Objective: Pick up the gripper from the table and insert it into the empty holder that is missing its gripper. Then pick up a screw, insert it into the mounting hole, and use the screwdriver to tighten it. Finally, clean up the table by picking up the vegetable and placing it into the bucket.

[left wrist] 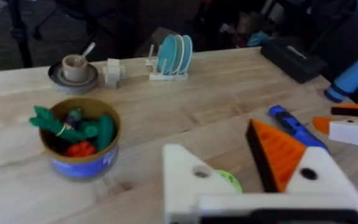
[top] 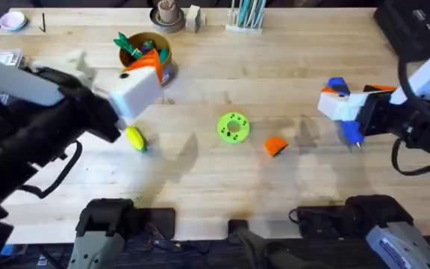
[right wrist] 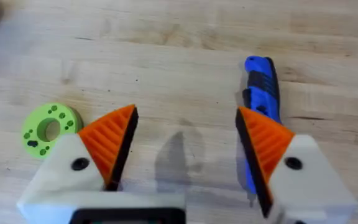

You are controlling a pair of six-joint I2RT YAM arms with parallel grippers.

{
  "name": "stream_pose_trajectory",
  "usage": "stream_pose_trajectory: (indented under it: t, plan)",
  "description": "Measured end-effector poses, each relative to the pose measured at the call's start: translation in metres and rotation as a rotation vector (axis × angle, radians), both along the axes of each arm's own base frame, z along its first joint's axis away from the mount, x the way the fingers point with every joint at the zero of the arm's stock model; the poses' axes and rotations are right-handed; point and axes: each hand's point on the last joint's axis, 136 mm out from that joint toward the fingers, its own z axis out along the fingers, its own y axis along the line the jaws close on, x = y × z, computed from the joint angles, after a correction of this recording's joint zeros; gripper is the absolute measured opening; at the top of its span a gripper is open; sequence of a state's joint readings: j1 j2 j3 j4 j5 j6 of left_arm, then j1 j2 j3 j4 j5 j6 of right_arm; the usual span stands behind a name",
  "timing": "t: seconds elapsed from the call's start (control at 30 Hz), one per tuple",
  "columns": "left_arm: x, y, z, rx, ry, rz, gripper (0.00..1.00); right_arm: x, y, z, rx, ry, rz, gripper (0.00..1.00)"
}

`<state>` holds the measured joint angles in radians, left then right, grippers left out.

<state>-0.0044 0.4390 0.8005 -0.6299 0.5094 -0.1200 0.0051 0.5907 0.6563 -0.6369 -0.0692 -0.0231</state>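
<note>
The orange gripper (top: pixel 275 146) lies on the table (top: pixel 200 179), right of centre. My left gripper (top: pixel 136 86) hovers open by the bucket (top: pixel 146 54); one finger carries an orange pad (left wrist: pixel 278 152), while the other is the bare white holder (left wrist: pixel 191 180) with a dark hole (left wrist: pixel 201 172). Just below it on the table lies the yellow vegetable (top: pixel 135 138). Over the blue screwdriver (right wrist: pixel 263 93) my right gripper (right wrist: pixel 186 118) stands open, and the tool rests on the wood just beyond one finger. The screw stands in a hole of the lime-green disc.
A lime-green disc (top: pixel 234 127) sits mid-table. The bucket (left wrist: pixel 79 146) holds green and red toy vegetables. Along the back edge are a pink bowl (top: pixel 12 20), a cup on a saucer (top: pixel 167 15) and a plate rack (top: pixel 246 15). A black box (top: pixel 413 22) occupies the far right corner.
</note>
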Motion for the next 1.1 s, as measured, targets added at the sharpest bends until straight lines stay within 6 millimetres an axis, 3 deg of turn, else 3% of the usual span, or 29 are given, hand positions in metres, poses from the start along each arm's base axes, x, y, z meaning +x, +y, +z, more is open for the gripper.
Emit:
stream_pose_trajectory:
  t: [0.1, 0.17, 0.2, 0.37, 0.47, 1.1]
  plan:
    - [-0.006, -0.011, 0.007, 0.013, -0.044, -0.078, 0.040, 0.000, 0.000, 0.000, 0.000, 0.000, 0.000, 0.994]
    - [-0.008, -0.015, 0.009, 0.013, -0.056, -0.113, 0.020, 0.000, 0.000, 0.000, 0.000, 0.000, 0.000, 0.994]
    - [-0.010, -0.018, 0.011, 0.015, -0.068, -0.130, 0.206, 0.000, 0.000, 0.000, 0.000, 0.000, 0.000, 0.994]
    - [-0.011, -0.022, 0.018, 0.014, -0.105, -0.161, 0.947, 0.000, 0.000, 0.000, 0.000, 0.000, 0.000, 0.993]
    - [-0.012, -0.023, 0.019, 0.014, -0.108, -0.169, 0.991, 0.000, 0.000, 0.000, 0.000, 0.000, 0.000, 0.992]
    - [-0.013, -0.024, 0.018, -0.016, -0.083, -0.172, 0.993, 0.000, 0.000, 0.000, 0.000, 0.000, 0.000, 0.994]
